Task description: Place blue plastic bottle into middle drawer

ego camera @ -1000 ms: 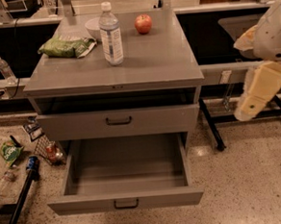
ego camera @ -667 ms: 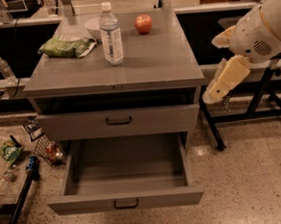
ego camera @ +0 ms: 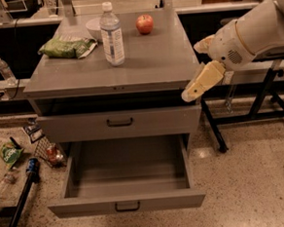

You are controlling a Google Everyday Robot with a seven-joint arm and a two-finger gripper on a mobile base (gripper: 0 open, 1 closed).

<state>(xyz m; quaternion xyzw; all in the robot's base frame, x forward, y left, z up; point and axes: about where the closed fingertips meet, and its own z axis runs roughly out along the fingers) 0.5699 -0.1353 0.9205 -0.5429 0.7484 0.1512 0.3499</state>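
The blue plastic bottle stands upright on the grey cabinet top, left of centre, with a white cap and pale label. The middle drawer, the lowest one, is pulled out and shows nothing inside. The drawer front above it is closed. My gripper hangs off the cabinet's right front corner, at about top height, well right of the bottle. Its cream fingers are spread apart and hold nothing.
A red apple, a white bowl and a green snack bag sit on the cabinet top. A small bottle stands at the left. Litter and a dark pole lie on the floor left. A black stand is at right.
My arm has swung left and slightly down, from well right of the cabinet to its right front corner. The bottle and drawer have not moved.
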